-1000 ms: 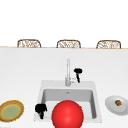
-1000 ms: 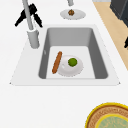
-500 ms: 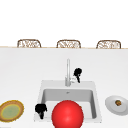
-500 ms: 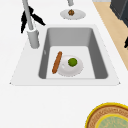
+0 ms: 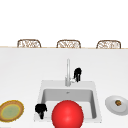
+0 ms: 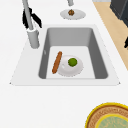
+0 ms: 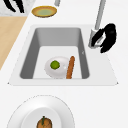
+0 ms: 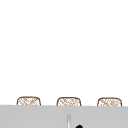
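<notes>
Side views reveal a sausage [image 6: 57,62] hidden behind front view's red ball [image 5: 67,114].

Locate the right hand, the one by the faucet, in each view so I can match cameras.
Front view: right hand centre, just right of the faucet, behind the sink.
Left side view: right hand upper left, partly behind the faucet.
Right side view: right hand upper right, beside the faucet's base.
Upper view: right hand at the bottom edge, right of the faucet.
Shared landmark: the faucet.
</notes>
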Available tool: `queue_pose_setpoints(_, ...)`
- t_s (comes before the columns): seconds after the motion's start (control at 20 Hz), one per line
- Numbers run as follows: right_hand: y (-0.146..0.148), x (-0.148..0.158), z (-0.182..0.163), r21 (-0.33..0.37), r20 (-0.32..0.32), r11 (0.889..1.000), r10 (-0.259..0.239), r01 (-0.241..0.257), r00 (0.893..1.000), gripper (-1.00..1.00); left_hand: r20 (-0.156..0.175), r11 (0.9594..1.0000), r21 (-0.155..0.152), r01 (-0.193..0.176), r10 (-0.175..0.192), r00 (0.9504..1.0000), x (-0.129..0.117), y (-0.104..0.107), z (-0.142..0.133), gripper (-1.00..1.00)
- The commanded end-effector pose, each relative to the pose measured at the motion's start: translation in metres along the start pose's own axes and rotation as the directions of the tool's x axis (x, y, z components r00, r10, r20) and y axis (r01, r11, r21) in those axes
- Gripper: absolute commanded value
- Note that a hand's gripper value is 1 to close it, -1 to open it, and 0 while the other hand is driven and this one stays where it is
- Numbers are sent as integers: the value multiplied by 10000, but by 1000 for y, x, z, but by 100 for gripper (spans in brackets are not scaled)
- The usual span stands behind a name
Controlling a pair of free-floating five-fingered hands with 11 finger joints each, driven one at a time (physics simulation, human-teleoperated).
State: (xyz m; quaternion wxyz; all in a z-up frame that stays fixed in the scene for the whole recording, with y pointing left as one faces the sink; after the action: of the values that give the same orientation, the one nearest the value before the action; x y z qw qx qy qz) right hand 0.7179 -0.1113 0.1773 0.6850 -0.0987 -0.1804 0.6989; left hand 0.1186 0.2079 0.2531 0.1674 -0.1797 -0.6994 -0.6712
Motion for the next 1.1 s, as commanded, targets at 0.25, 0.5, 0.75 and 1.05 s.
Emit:
queue_pose_setpoints(0.25, -7, 14, 33, -1170, -142, 9931, -51, 34, 9999, 100, 0, 10000, 0, 0, 0, 10000, 0, 0, 0, 0)
queue_pose_setpoints(0.5, 7, 30, 34, -2127, -793, 9766, 140, -306, 9968, 100, 0, 10000, 0, 0, 0, 10000, 0, 0, 0, 0)
queue_pose_setpoints(0.75, 15, 43, 34, -2594, -1440, 9624, 439, -806, 9886, 100, 0, 10000, 0, 0, 0, 10000, 0, 0, 0, 0)
queue_pose_setpoints(1.05, 29, 59, 33, -3318, -2984, 9185, 1141, -2151, 9476, 100, 0, 10000, 0, 0, 0, 10000, 0, 0, 0, 0)
